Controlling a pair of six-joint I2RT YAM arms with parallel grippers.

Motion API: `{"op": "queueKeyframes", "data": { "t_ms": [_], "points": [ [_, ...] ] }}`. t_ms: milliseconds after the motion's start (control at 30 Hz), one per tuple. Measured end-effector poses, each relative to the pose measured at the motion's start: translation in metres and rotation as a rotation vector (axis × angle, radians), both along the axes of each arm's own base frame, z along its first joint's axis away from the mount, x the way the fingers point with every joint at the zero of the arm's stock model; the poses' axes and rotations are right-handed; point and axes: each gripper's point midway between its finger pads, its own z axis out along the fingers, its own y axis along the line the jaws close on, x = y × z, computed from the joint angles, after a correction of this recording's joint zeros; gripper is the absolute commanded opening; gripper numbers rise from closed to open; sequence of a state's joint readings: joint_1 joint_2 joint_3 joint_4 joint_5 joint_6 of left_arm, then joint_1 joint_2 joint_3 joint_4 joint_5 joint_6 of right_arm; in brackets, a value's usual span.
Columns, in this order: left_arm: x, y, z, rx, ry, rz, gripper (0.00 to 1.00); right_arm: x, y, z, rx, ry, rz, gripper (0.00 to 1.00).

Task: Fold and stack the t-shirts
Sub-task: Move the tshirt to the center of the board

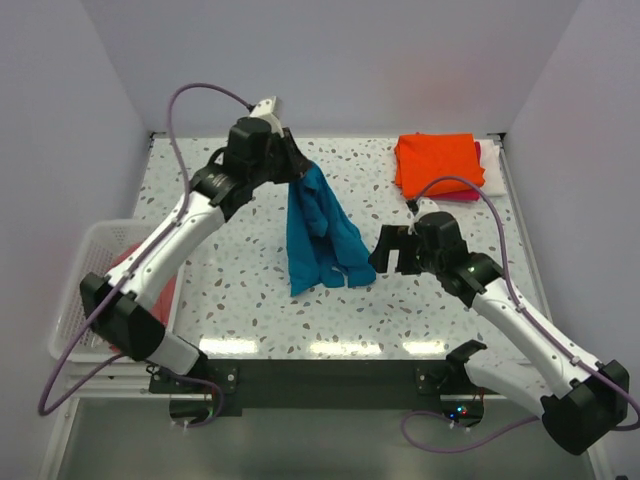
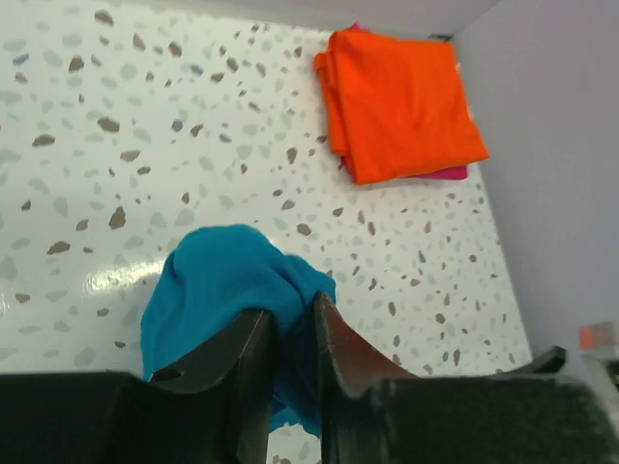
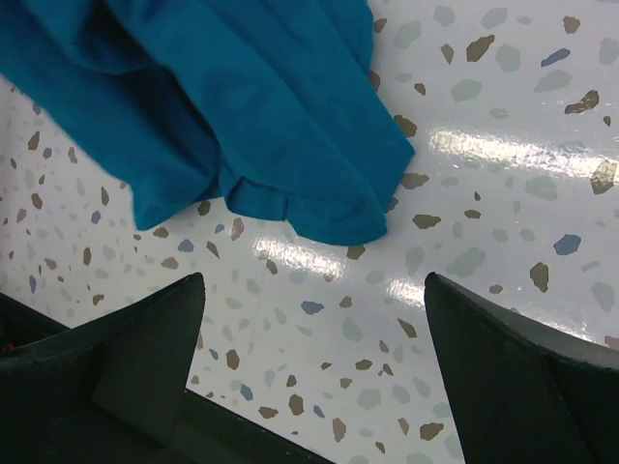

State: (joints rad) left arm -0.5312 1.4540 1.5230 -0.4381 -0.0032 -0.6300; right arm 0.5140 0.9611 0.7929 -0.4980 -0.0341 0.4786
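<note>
Roughly halfway through, judging from the overhead view. Done: orange t-shirt (image 1: 438, 162) folded into a neat rectangle in the upper right of the frame, stacked on the magenta t-shirt (image 2: 451, 174), visible only as a thin edge beneath.

In hand: teal-blue t-shirt (image 1: 318, 235), unfolded, hanging at frame centre from the raised left pincer (image 2: 290, 307), lower hem and sleeves bunched and apparently resting on the surface (image 1: 240, 300). Clenched narrowly on a pinch of teal cloth near the top, with fabric squeezed between the two fingers (image 2: 253, 348) in the left wrist view.

As for the right pincer (image 3: 314, 282): released, jaws spread wide and grasping nothing, hovering low just beside the shirt's lower right corner, right of centre. In the right wrist view, teal hem across the upper half of the frame, bare speckled surface between the jaws.

Not yet begun: pinkish cloth (image 1: 162, 290) lying in the white lattice basket (image 1: 75, 290) at the left edge, partly hidden behind the left arm, probably the salmon-pink shirt.

Left to do, then: spreading the teal shirt flat, folding it, setting it on the pile in the upper right, then fetching, folding and stacking the last one. Likely next need: a hold on the loose lower corner, to stretch the cloth before laying it down
</note>
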Motion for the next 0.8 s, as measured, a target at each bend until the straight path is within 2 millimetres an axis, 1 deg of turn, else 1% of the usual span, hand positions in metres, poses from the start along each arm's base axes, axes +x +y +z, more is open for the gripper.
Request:
{"op": "queueKeyframes", "data": {
  "t_ms": [33,67,100,133,167,200,233,267,333,367,400,433,500,533,567,667,800],
  "points": [
    [0.01,-0.005,-0.019,0.022,0.036,0.003,0.3,0.0,0.0,0.0,0.0,0.001,-0.001,0.99],
    [0.018,-0.007,-0.039,0.047,0.076,0.01,0.37,0.001,0.001,-0.001,0.001,0.002,-0.002,0.99],
    [0.025,-0.008,-0.057,0.07,0.112,0.018,0.41,0.002,0.001,-0.001,0.003,0.001,-0.002,0.99],
    [0.032,-0.005,-0.073,0.085,0.148,0.032,0.43,0.003,0.002,-0.001,0.006,0.002,-0.003,0.99],
    [0.036,0.0,-0.084,0.094,0.176,0.046,0.51,0.004,0.003,-0.003,0.009,0.003,-0.003,0.99],
    [0.041,0.008,-0.094,0.1,0.2,0.068,0.55,0.005,0.004,-0.004,0.013,0.002,-0.004,0.99],
    [0.045,0.02,-0.104,0.098,0.218,0.098,0.6,0.006,0.005,-0.008,0.014,0.007,-0.006,0.99],
    [0.045,0.033,-0.111,0.096,0.237,0.125,0.65,0.006,0.005,-0.012,0.015,0.012,-0.009,0.99],
    [0.041,0.059,-0.125,0.101,0.268,0.185,0.68,0.005,0.005,-0.026,0.008,0.039,-0.015,0.98],
    [0.037,0.07,-0.129,0.107,0.273,0.211,0.68,0.004,0.005,-0.033,0.003,0.054,-0.017,0.96],
    [0.031,0.077,-0.134,0.113,0.282,0.226,0.67,0.004,0.005,-0.041,-0.005,0.074,-0.019,0.95],
    [0.024,0.082,-0.138,0.118,0.287,0.23,0.66,0.003,0.005,-0.048,-0.012,0.093,-0.021,0.93],
    [0.007,0.083,-0.146,0.126,0.303,0.216,0.64,0.005,0.008,-0.061,-0.027,0.121,-0.021,0.86],
    [-0.003,0.081,-0.152,0.13,0.307,0.2,0.64,0.006,0.009,-0.065,-0.032,0.129,-0.019,0.83],
    [-0.011,0.079,-0.157,0.137,0.317,0.186,0.62,0.007,0.012,-0.07,-0.037,0.137,-0.017,0.76],
    [-0.038,0.064,-0.181,0.174,0.35,0.115,0.59,0.011,0.019,-0.081,-0.04,0.155,-0.012,0.69],
    [-0.074,0.037,-0.211,0.222,0.403,-0.022,0.57,0.015,0.027,-0.092,-0.051,0.162,-0.013,0.68]
  ]
}}
